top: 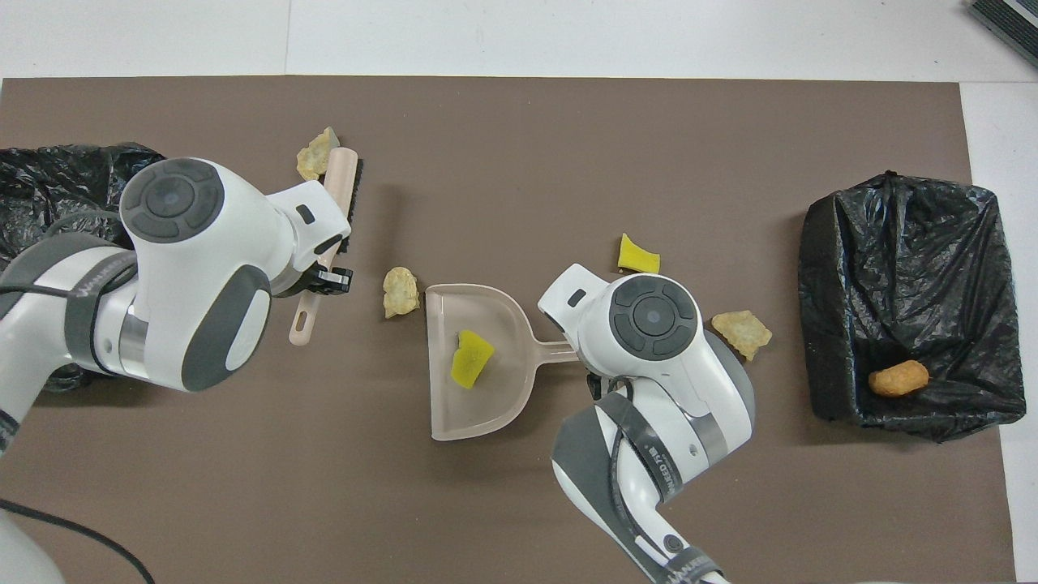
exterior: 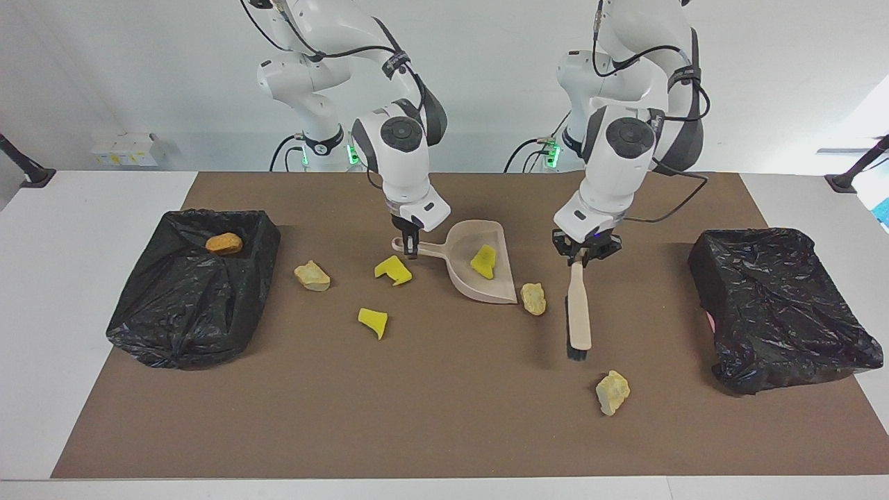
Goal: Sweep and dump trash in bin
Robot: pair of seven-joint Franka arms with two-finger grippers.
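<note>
Bin [exterior: 187, 292]: I see an orange lump [exterior: 223, 243] inside, at the right arm's end.
Loose trash: I count a tan lump [exterior: 312, 276] and two yellow wedges [exterior: 393, 270] [exterior: 374, 321] between that bin and the pan.
Right gripper [exterior: 411, 246]: I have it clamped on the dustpan [exterior: 479, 274] handle.
Pan: it holds a yellow wedge [exterior: 483, 262]; a tan chunk [exterior: 533, 298] lies just beside its lip.
Left gripper [exterior: 582, 257]: I have it clenched on the brush [exterior: 578, 312], bristles near another lump [exterior: 612, 392].
Second bin [exterior: 778, 305]: at the left arm's end.

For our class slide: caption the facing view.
Right pincer holds the dustpan; left pincer carries the brush over the mat.
</note>
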